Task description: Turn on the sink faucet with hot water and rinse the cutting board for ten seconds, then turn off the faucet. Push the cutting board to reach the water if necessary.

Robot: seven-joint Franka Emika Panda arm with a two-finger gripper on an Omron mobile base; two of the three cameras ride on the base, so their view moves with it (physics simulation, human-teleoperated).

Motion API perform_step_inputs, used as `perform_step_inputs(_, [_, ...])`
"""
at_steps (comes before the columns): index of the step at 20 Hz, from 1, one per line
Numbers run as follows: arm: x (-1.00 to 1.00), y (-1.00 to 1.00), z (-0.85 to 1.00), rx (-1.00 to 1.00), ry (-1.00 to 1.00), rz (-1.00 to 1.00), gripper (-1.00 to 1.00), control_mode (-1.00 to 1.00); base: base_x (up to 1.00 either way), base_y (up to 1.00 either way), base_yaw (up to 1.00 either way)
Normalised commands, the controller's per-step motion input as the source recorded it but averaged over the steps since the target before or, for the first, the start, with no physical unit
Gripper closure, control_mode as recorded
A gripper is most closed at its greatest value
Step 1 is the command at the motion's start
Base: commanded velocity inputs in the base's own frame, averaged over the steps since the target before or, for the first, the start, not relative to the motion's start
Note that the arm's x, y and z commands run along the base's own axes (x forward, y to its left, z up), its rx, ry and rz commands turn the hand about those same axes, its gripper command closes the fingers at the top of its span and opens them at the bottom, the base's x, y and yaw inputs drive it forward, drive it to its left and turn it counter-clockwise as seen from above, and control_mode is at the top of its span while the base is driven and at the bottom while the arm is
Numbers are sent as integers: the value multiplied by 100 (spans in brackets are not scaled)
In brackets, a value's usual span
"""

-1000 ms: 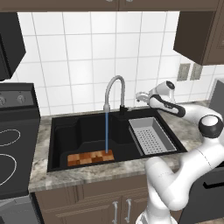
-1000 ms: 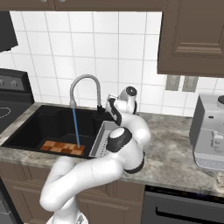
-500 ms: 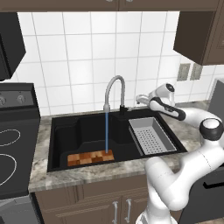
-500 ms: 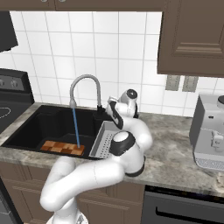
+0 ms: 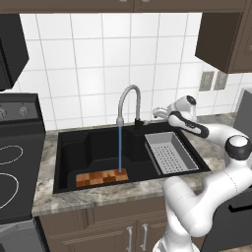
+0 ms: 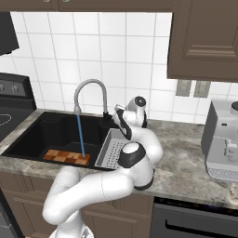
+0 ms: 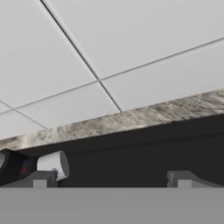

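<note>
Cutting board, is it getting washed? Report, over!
Gripper open, by faucet handle. Water running onto cutting board in sink. Nothing blocking.

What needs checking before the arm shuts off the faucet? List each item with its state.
1. Water running from the faucet: ok, a blue stream falls from the spout.
2. Stream lands on the cutting board: ok, it meets the board's right end in the sink.
3. Pincer open: ok, its fingertips stand wide apart in the hand view.
4. Pincer near the lever handle: ok, the handle sits just by one fingertip.
5. Pincer touching the handle: cannot tell.
6. Rinse time complete: cannot tell.
</note>
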Motion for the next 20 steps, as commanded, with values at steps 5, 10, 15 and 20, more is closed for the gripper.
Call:
perform_step_inputs(5, [11, 0, 0, 0, 0, 0, -100, -100, 0, 0, 0])
perform_step_inputs(10, [7, 0, 0, 0, 0, 0, -100, -100, 0, 0, 0])
perform_step_inputs(15, [4, 0, 0, 0, 0, 0, -100, -100, 0, 0, 0])
perform_step_inputs(20, [5, 0, -2, 0, 0, 0, -100, -100, 0, 0, 0])
